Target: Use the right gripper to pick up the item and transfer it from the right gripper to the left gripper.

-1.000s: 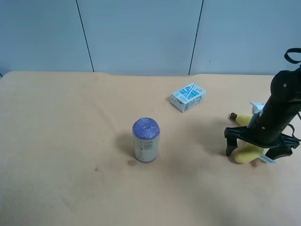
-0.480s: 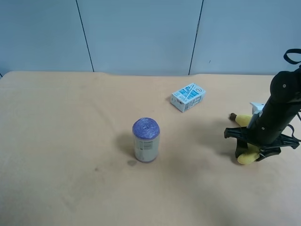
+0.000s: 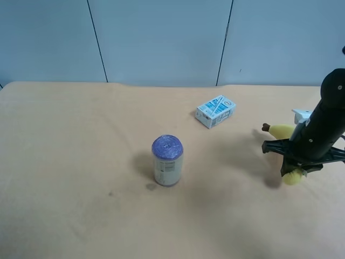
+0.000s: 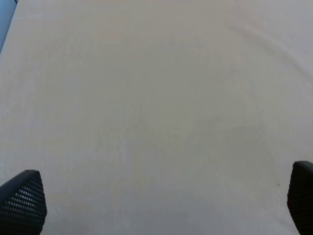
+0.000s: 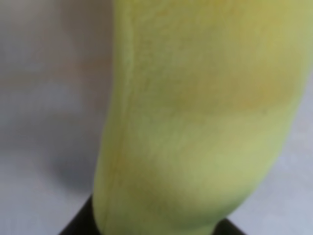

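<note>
In the left wrist view you see the left gripper [image 4: 161, 201] with its two dark fingertips [image 4: 22, 201] far apart, one at each side of the picture. Nothing is between them, only the bare beige table [image 4: 156, 98] under them. In the exterior high view this arm does not appear.

In the right wrist view the banana [image 5: 195, 112] fills almost the whole picture, yellow with a little green, very near to the camera and blurred. Two small black parts of the gripper show at its sides at the edge of the picture.

In the exterior high view, start from the near side of the table [image 3: 64, 162]. Two small dark spots [image 3: 150, 186] are on the cloth. Just behind them stands a can [image 3: 167, 160], upright, with a purple top and a pale label. It is near the middle of the table and well apart from the arm.

At the view's right is the right arm. The right gripper [image 3: 294, 164] points down and is closed around the banana [image 3: 283, 130]. The brown stem end comes out on one side of the fingers and the round yellow end on the other side. A soft shadow lies on the table beside the lower end, so the banana seems to be a little above the surface.

Farther back a small blue and white carton [image 3: 215, 111] lies flat on the table, apart from the banana and from the can. Behind the table is a grey-blue panel wall [image 3: 161, 38].
</note>
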Robot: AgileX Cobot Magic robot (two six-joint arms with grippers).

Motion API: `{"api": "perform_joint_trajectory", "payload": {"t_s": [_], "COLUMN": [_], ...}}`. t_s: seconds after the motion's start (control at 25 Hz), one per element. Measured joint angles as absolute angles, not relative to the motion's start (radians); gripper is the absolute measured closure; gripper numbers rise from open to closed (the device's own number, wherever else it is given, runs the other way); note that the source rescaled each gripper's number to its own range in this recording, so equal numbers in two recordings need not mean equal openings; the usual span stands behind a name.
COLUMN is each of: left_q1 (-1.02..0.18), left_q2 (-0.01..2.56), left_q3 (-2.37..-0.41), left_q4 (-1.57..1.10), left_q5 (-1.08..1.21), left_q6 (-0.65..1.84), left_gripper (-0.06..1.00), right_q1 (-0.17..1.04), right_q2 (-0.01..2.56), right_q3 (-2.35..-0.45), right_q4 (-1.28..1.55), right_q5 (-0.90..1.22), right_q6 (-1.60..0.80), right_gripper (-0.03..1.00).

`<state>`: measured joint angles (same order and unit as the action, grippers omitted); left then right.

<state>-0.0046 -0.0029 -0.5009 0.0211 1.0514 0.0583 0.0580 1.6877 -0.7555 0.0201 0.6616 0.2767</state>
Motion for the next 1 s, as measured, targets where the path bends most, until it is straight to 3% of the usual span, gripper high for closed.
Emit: {"api": "perform_joint_trajectory", "payload": {"t_s": [0.52,1.0], "left_q1": [-0.005,-0.005], "left_q2": [-0.003,0.021], "left_q3": [-0.501,-0.501], "left_q4": [0.021,0.018], "left_q5": [1.051,1.050], "left_q6": [0.058,0.062], "left_gripper": [-0.06,-0.06], "right_q1": [0.071,0.327], "right_q2": [1.329,1.286], "right_q3": [-0.755,-0.998], "right_q4": [0.052,0.098], "right_q5": [0.944,1.120], "right_q6": [0.017,-0.168], "right_gripper": [0.97,0.97]}}
